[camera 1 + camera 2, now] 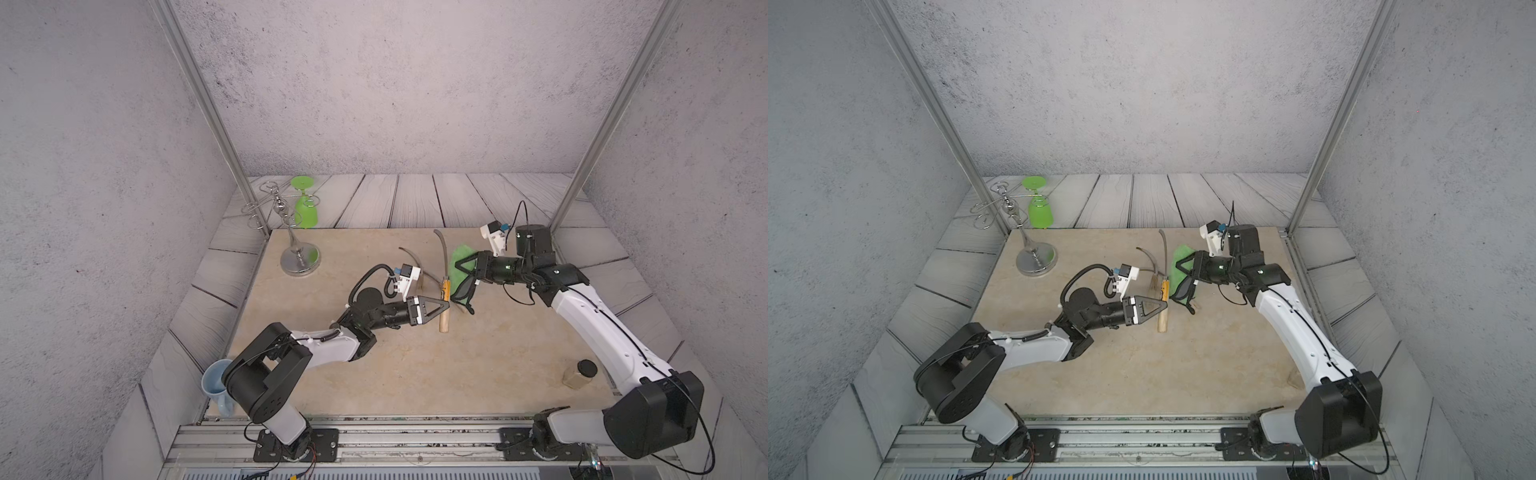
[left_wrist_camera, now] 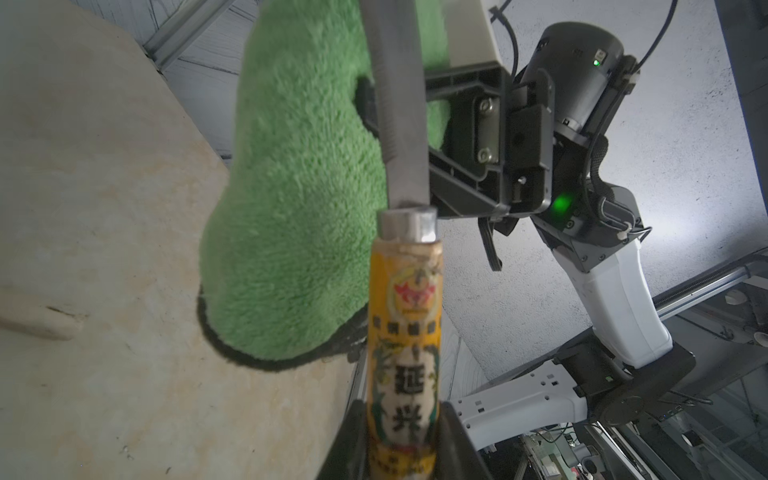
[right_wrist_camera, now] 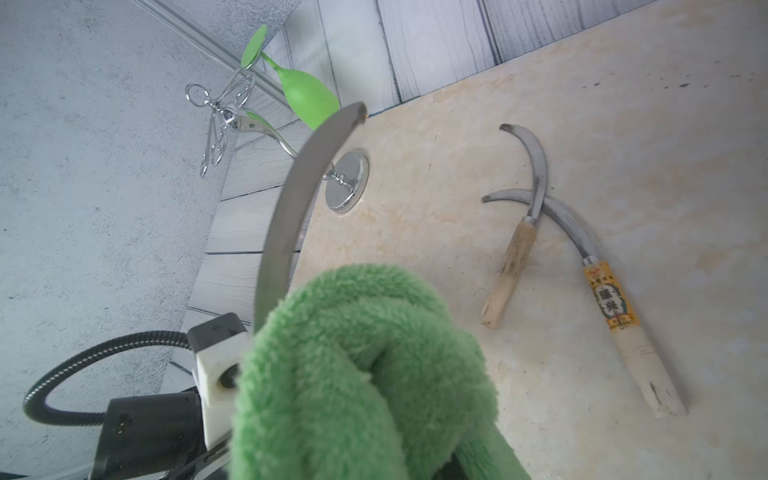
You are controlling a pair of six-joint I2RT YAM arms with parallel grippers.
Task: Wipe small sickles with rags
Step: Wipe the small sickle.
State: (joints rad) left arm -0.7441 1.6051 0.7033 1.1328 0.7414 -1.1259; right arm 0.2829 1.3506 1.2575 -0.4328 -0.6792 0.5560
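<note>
Rag (image 1: 460, 262) over beige slab (image 1: 415, 374); grey walls (image 1: 395, 83)

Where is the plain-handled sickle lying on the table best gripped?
Mid-handle on the plain-handled sickle, coming down from above, jaws across it. That handle lies flat and clear, while its blade crosses the blade of the labelled sickle beside it.

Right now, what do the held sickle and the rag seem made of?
Sickle: blade dull grey metal, matte, faintly streaked; handle pale, likely bare wood, under a glossy yellow-orange printed label. Rag: bright green fuzzy pile, probably microfibre or terry; black edge trim.
</note>
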